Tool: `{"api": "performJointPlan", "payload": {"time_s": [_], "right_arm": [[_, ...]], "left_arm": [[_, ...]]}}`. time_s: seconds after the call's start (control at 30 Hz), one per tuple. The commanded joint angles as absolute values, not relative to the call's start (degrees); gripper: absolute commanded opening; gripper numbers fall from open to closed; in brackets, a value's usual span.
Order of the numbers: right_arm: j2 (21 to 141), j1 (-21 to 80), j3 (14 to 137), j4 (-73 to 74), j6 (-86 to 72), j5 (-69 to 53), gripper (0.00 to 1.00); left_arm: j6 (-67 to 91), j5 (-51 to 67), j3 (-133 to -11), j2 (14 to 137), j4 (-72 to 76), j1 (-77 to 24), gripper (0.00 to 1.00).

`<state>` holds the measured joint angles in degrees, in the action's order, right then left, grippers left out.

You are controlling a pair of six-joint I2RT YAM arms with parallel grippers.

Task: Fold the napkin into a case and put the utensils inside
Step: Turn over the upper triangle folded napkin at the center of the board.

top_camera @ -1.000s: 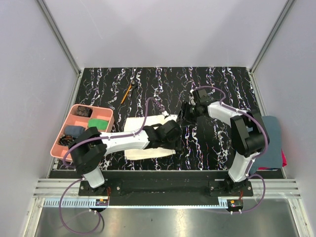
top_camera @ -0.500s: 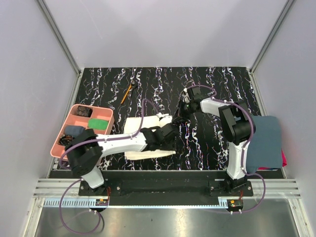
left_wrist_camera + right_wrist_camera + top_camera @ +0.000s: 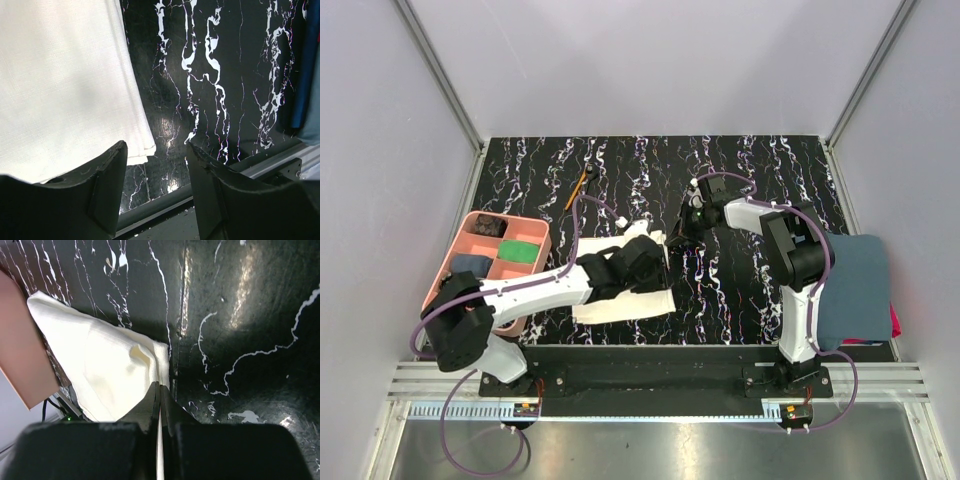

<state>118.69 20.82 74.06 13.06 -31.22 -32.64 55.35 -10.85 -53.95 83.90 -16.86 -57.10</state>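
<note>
Pink compartment tray point(image 3: 510, 217) at left holding a green block point(image 3: 520, 251), blue-grey towel point(image 3: 855, 290) at right, black marbled table point(image 3: 750, 170)

The top external camera looks steeply down from above and behind the arm bases, taking in the whole table point(image 3: 740, 170). The left wrist camera sits close, facing past the left gripper point(image 3: 156, 146) at the near right corner of the napkin point(image 3: 65, 85). The right wrist camera, equally close, faces left past the right gripper point(image 3: 159, 387) at its far right corner.

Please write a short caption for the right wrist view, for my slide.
Right hand shut on the corner of the cream napkin on the black marbled table.
</note>
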Motion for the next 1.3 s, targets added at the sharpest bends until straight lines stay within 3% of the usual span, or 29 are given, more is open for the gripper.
{"api": "performJointPlan", "payload": {"time_s": [0.0,0.3,0.43,0.7,1.27], "right_arm": [[119.79,20.39,77.25,11.34,-30.76,-33.14,0.0],[122.52,20.3,78.14,11.25,-31.03,-32.7,0.0],[123.13,20.04,78.05,11.16,-30.76,-33.05,0.0],[122.87,20.13,78.13,11.25,-30.23,-32.96,0.0],[124.1,20.13,78.66,10.63,-30.41,-34.36,0.0]], "left_arm": [[56.34,-9.06,-55.19,85.16,-14.59,-56.34,0.53],[54.06,-9.58,-61.96,94.74,-19.94,-58.8,0.55],[53.79,-11.42,-63.89,97.55,-22.76,-59.76,0.48],[52.91,-15.12,-69.61,102.3,-29.44,-62.14,0.49],[51.94,-17.05,-70.75,105.38,-30.94,-62.84,0.45]]}}
